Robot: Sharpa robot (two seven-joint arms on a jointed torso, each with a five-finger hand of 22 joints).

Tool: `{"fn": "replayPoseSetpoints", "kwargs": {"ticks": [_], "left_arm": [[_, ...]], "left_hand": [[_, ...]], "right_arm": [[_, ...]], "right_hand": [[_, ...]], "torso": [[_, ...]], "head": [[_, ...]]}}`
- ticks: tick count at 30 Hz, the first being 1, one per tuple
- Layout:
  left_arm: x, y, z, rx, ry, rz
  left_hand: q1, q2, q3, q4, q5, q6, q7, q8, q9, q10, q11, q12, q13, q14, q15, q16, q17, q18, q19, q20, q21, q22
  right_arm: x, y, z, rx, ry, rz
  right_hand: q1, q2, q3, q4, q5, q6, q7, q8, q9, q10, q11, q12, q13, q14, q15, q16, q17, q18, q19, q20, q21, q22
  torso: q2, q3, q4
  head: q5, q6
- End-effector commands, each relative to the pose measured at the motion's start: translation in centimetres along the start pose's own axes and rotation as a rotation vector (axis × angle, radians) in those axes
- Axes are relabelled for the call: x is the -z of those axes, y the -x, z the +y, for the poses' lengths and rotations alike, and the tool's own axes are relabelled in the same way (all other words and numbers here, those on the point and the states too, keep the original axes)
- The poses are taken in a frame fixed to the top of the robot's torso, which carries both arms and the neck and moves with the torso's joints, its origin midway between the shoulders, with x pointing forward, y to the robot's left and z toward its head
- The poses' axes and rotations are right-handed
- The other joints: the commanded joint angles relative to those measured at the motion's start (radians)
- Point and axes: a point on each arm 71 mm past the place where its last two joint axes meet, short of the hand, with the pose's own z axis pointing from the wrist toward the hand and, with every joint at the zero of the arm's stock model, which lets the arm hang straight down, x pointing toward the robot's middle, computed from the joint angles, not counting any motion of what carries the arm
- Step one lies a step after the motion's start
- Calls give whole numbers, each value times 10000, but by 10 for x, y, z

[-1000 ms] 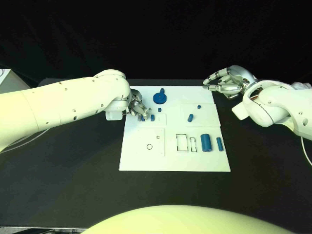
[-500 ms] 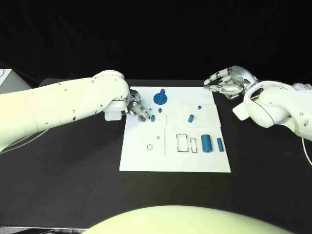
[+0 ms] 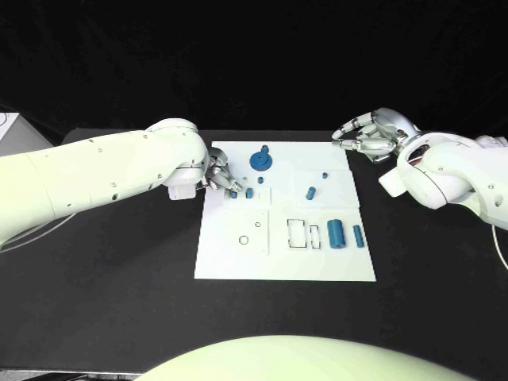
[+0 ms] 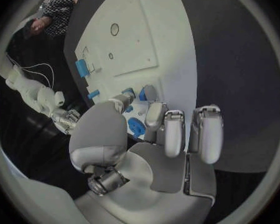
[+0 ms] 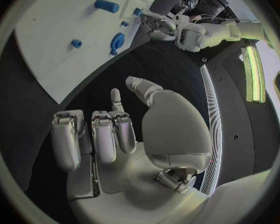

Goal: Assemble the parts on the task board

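your left hand [image 3: 217, 176] pinches a small blue part [image 3: 231, 191] at task board [image 3: 284, 262] far-left area | your right hand [image 3: 367, 135] curled in, holding nothing, off board's far right

Left hand [image 3: 221, 178] low, fingers bent down together; right hand [image 3: 367, 136] raised, fingers curled, holding nothing.
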Motion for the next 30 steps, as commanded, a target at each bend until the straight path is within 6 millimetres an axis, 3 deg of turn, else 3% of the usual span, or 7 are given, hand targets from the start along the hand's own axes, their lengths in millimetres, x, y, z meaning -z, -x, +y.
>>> {"fn": "replayPoseSetpoints", "kwargs": {"ticks": [1,11,18,20,22,24,30], "left_arm": [[0,2,8,359,107,-550],[19,24,8,2403,-1453,-1490],[30,37,3,3349,-3034,-2369],[32,39,-2,3410,-3689,-2626],[33,38,-9,3237,-4456,-2993],[34,35,-15,2821,-5101,-3438],[28,25,-25,1651,-6119,-4464]], "left_hand": [[90,-16,-67,139,-83,-32,59,27,-18,-25,-45,-31,-28,1077,-68,64,2635,-102,573,-50,-22,1953],[564,11,-403,286,38,-491,224,-42,-36,-789,91,-786,-1120,1046,31,1,2547,48,192,13,-439,1409],[956,38,-958,297,114,-1249,556,-167,-68,-2315,401,-2068,-2958,718,309,-621,1742,343,-603,214,-1368,300],[1922,114,-757,158,126,-1966,881,-414,-204,-3830,714,-3159,-4245,-285,584,-2083,68,813,-2154,424,-3151,-1671],[2948,8,-581,27,112,-2307,1093,-531,-420,-4316,900,-3319,-4453,-791,761,-2640,-572,956,-2635,596,-3839,-2315],[4077,-155,8,-257,119,-2809,1297,-1031,-987,-5319,1154,-4078,-5024,-3146,1031,-5077,-3121,1503,-4935,865,-6610,-4957],[5139,-616,833,-772,66,-3285,1512,-1694,-2075,-5997,1387,-5330,-6362,-4355,1244,-5743,-4232,1515,-5138,1107,-7349,-5355]], "right_arm": [[0,-1,0,4,94,142],[0,-1,-2,-2,35,111],[-1,-1,-4,-2,1,88],[-1,-1,-4,-5,3,85],[-1,-1,-5,-9,10,69],[-1,0,-5,-8,17,43],[-1,0,-5,-2,43,5]], "right_hand": [[8,-39,5,47,25,36,18,-57,16,1060,36,39,2630,1059,43,37,2631,81,793,37,-77,2300],[8,-39,5,47,25,36,18,-57,16,1060,36,39,2630,1059,43,37,2631,81,793,37,-77,2300],[8,-39,5,47,25,36,18,-57,16,1060,36,39,2630,1059,43,37,2631,81,793,37,-77,2300],[8,-39,5,47,25,36,18,-57,16,1060,36,39,2630,1059,43,37,2631,81,793,37,-77,2300],[8,-39,5,47,25,36,18,-57,16,1060,36,39,2630,1059,43,37,2631,81,793,37,-77,2300],[17,-30,10,49,32,36,18,-68,19,1060,35,39,2630,1059,42,37,2631,82,791,36,-81,2298],[17,-30,10,49,32,36,18,-68,19,1060,35,39,2630,1059,42,37,2631,82,791,36,-81,2298]], "torso": [[-9,3,8],[-8,3,14],[-4,12,10],[15,11,4],[16,4,4],[10,1,11],[9,11,4]], "head": [[-18,17],[-34,68],[-36,138],[-53,173],[-67,187],[-96,235],[-108,319]]}}
